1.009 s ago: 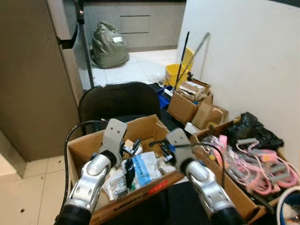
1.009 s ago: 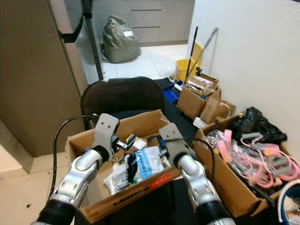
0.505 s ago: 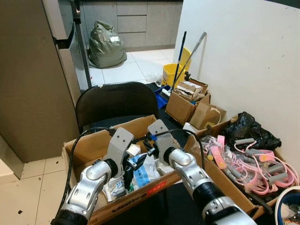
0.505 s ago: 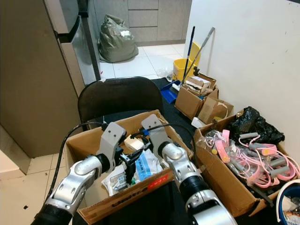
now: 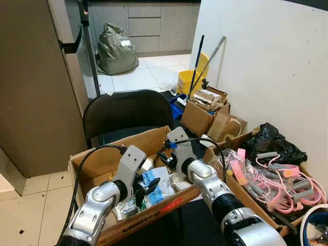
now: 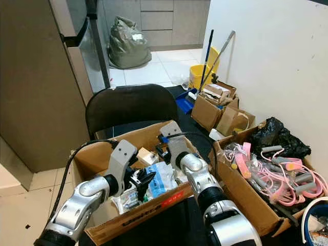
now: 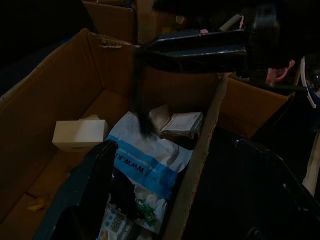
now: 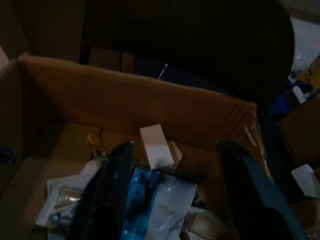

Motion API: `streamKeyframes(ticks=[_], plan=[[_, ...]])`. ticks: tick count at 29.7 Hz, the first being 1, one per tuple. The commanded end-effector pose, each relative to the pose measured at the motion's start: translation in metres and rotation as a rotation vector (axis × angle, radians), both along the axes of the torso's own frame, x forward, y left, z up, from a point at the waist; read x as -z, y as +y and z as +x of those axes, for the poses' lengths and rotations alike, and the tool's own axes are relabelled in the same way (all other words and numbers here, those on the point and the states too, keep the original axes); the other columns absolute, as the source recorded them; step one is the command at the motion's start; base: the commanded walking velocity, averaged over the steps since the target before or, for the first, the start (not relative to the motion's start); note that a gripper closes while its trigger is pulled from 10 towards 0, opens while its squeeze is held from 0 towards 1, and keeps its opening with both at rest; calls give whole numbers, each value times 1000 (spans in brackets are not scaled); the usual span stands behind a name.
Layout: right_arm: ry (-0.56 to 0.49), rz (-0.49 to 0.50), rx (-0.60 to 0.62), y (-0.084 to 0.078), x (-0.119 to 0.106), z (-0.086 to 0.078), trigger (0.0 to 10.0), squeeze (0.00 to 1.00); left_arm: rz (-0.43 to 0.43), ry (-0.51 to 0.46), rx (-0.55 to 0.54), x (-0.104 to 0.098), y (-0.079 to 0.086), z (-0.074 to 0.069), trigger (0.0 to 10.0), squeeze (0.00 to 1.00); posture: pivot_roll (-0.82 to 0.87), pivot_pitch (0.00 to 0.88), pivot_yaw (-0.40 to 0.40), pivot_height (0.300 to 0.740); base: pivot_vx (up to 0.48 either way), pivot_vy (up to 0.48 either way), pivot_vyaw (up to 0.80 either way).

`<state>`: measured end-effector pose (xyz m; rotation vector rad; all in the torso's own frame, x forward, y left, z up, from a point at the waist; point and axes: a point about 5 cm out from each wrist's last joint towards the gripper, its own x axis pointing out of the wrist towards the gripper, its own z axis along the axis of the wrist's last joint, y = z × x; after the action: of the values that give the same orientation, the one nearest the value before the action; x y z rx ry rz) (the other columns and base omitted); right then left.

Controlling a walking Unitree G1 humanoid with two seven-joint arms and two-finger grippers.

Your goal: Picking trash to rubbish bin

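An open cardboard box [image 5: 97, 156] of trash rests on a black chair. Inside lie a blue-and-white plastic bag [image 5: 156, 184], a small white carton [image 7: 80, 135] and other wrappers. My left gripper [image 5: 145, 185] is down in the box, open, just above the bag [image 7: 150, 160], its fingers [image 7: 85, 195] spread wide with nothing between them. My right gripper [image 5: 165, 155] reaches in from the right, near the box's back wall. It is open over the white carton [image 8: 155, 147] and the bag [image 8: 145, 192], and holds nothing.
The black chair's back [image 5: 128, 110] rises behind the box. To the right a second box [image 5: 271, 174] holds pink cords with grey handles, with a black bag [image 5: 271, 141] beyond it. Smaller cartons [image 5: 205, 110], a yellow mop bucket [image 5: 190, 81] and a green sack [image 5: 117, 48] stand farther back. A tall cabinet [image 5: 36, 87] stands on the left.
Both arms have reached forward into the box over the last second. The left gripper has sunk lower toward the blue-and-white bag. The right arm has shifted slightly left. The camera has also moved.
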<state>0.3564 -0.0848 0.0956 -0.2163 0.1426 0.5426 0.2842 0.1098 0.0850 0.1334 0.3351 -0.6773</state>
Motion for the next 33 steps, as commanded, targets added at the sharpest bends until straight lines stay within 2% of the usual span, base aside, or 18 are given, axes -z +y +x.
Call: streamKeyframes(ticks=[1, 2, 6, 7, 8, 11, 13, 16, 17, 18, 20, 22, 28, 33], plan=[[-19, 10, 12, 0, -3, 2, 10000, 1000, 18, -6, 1, -2, 2, -1, 10000, 0, -25, 41, -50, 740, 0, 0, 0], [-33, 22, 30, -1, -5, 4, 10000, 0, 21, -15, -13, -3, 3, 0, 10000, 0, -24, 45, -48, 740, 0, 0, 0], [-58, 50, 80, -7, -9, 6, 10000, 0, 32, -49, -56, -6, 5, 4, 10000, 0, -25, 49, -45, 740, 0, 0, 0], [-90, 62, 145, -17, -13, 8, 10000, 0, 23, -100, -116, -11, 8, 10, 10000, 0, -26, 52, -45, 740, 0, 0, 0], [-90, 62, 145, -17, -13, 8, 10000, 0, 23, -100, -116, -11, 8, 10, 10000, 0, -26, 52, -45, 740, 0, 0, 0], [-96, 101, 221, -32, -13, 9, 10000, 0, 23, -150, -199, -17, 12, 17, 10000, 0, -31, 57, -47, 740, 0, 0, 0], [-119, 102, 297, -49, -9, 4, 10000, 0, 13, -217, -305, -25, 18, 25, 10000, 0, -37, 60, -46, 740, 0, 0, 0], [-150, 133, 359, -64, -8, -1, 10000, 0, 2, -262, -359, -31, 20, 29, 10000, 0, -40, 61, -46, 740, 0, 0, 0], [-151, 143, 394, -73, -4, -7, 10000, 0, 3, -271, -325, -32, 16, 28, 10000, 0, -54, 64, -36, 740, 0, 0, -800], [-151, 143, 394, -73, -4, -7, 10000, 0, 3, -271, -325, -32, 16, 28, 10000, 0, -54, 64, -36, 740, 0, 0, -800], [-138, 143, 453, -88, 7, -19, 10000, 0, 24, -275, -291, -30, 11, 28, 10000, 0, -71, 68, -23, 740, 0, 0, -800], [-132, 142, 499, -96, 14, -27, 10000, 0, 37, -280, -278, -29, 8, 29, 10000, 0, -82, 70, -16, 740, 0, 0, -800], [-116, 171, 593, -101, 22, -44, 10000, 0, 25, -305, -284, -30, 2, 34, 10000, 0, -101, 72, -2, 740, 0, 0, -800], [-88, 148, 602, -99, 30, -50, 10000, 0, 31, -322, -274, -32, -4, 37, 10000, 0, -101, 74, -2, 740, 0, 0, -800]])
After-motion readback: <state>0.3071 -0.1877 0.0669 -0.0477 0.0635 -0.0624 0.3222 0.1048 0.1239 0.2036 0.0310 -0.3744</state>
